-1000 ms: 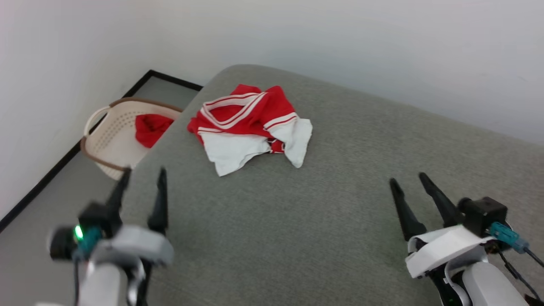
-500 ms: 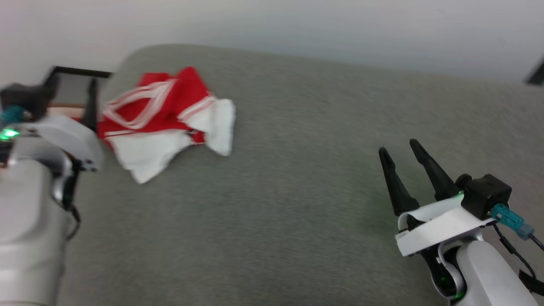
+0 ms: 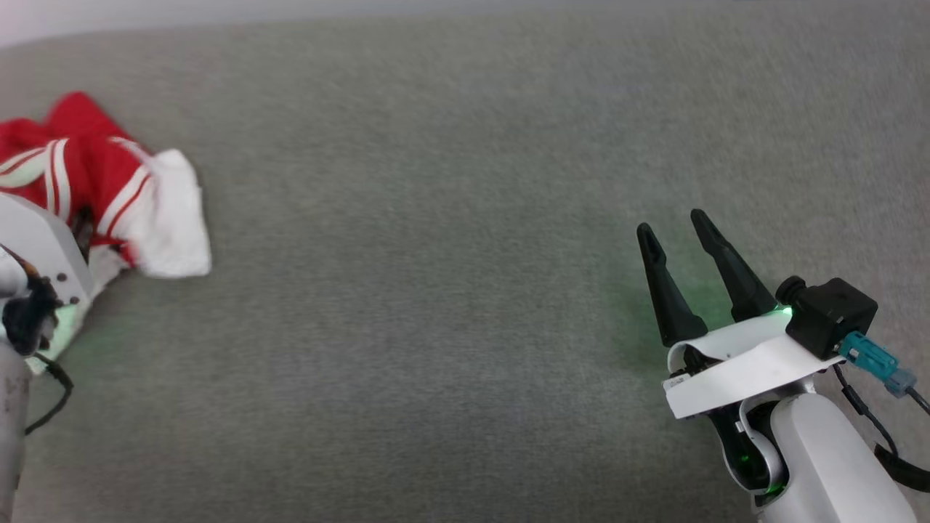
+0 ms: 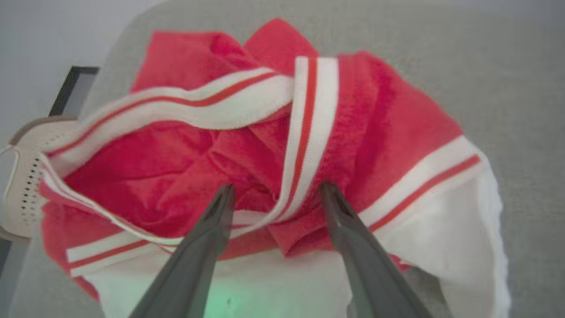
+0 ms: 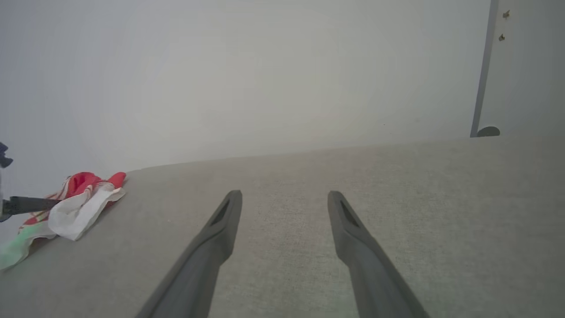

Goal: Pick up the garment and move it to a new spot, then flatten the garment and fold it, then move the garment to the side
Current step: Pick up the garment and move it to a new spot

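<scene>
Status: garment [image 3: 109, 196] sits crumpled on the grey padded surface [image 3: 450, 305], at the far left edge of the head view and close to the surface's back rim. The red body is bunched up, with red-and-white striped trim looping across the top. White sleeve fabric spills out on the side of the heap that faces the right gripper.

Left gripper [image 4: 278, 187] is right over the garment [image 4: 379, 132] — fingers spread wide, nothing pinched between them. The tips straddle one striped trim band [image 4: 309, 132] where it dips into the red folds. Tips sit down among the folds; can't tell whether they actually press on the cloth. A green glow [image 4: 225, 300] falls on the garment's white fabric below the fingers. In the head view the left arm's pale housing [image 3: 36, 247] overlaps the garment's near side. In the right wrist view one dark finger [image 5: 31, 204] of the left gripper lies level against the garment [image 5: 79, 198].

Right gripper [image 3: 671, 221] is well apart from the garment, across the bare surface to the robot's right — fingers spread, holding nothing. Its own view shows the same: right gripper [image 5: 284, 194] open over plain grey cloth, garment far off.

A pale perforated basket [image 4: 20, 185] peeks out from behind the garment, off the surface. A plain pale wall [image 5: 265, 79] stands behind the garment.
</scene>
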